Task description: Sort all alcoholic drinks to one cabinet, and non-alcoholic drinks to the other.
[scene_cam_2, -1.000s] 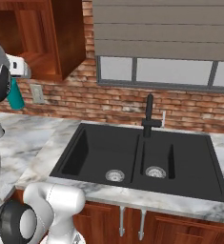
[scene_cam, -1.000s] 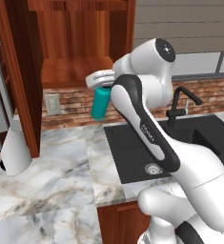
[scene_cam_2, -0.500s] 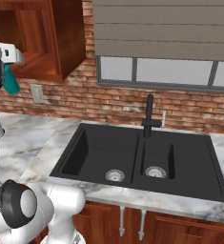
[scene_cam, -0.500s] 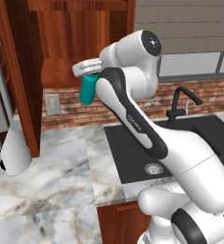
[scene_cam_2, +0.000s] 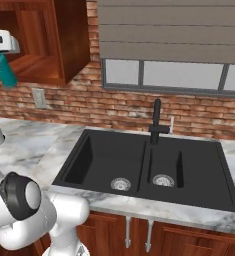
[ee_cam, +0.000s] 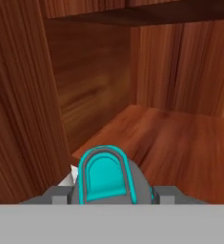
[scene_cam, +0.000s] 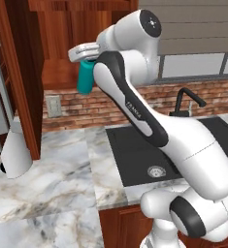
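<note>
We see the claw [scene_cam: 88,57] closed on the slim teal bottle [scene_cam: 85,77], gripping it at the top so the bottle hangs below, lifted off the table [scene_cam: 47,184]. Bottle sits right at the front edge of the narrower wooden wall cabinet [scene_cam: 62,72], level with its bottom board. In the right base view the teal bottle [scene_cam_2: 8,75] is tilted, just in front of the cabinet [scene_cam_2: 44,70] opening. Hand view: bottle [ee_cam: 104,174] between the fingers, cabinet floor [ee_cam: 180,152] ahead. Black sink [scene_cam_2: 144,167] and faucet [scene_cam_2: 157,122] lie off to the right.
</note>
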Available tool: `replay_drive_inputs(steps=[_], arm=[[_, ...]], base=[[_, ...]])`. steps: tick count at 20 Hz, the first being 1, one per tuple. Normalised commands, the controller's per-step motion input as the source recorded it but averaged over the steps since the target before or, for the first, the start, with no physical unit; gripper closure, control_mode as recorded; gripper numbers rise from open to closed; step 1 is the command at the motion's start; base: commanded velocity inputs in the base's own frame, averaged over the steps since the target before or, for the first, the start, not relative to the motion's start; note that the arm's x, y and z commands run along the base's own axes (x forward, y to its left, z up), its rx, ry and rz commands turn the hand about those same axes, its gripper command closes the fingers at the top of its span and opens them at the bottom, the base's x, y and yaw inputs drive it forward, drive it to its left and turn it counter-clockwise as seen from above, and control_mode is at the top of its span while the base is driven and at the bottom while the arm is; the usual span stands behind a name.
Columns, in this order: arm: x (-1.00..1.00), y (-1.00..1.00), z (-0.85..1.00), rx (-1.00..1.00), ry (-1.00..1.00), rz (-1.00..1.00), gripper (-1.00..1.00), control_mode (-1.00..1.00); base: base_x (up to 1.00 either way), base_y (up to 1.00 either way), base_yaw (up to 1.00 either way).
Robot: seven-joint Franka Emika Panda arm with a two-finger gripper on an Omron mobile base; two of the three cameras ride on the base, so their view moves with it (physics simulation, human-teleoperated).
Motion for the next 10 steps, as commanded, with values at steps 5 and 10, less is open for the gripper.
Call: replay_drive_inputs(steps=[5,10], arm=[[0.26,0.0,0.05,0.0,-0.04,0.0,1.0,-1.0],[0.24,0.0,0.0,-0.01,-0.14,0.0,1.0,-1.0]], base=[[0.0,0.0,0.0],[0.0,0.0,0.0]])
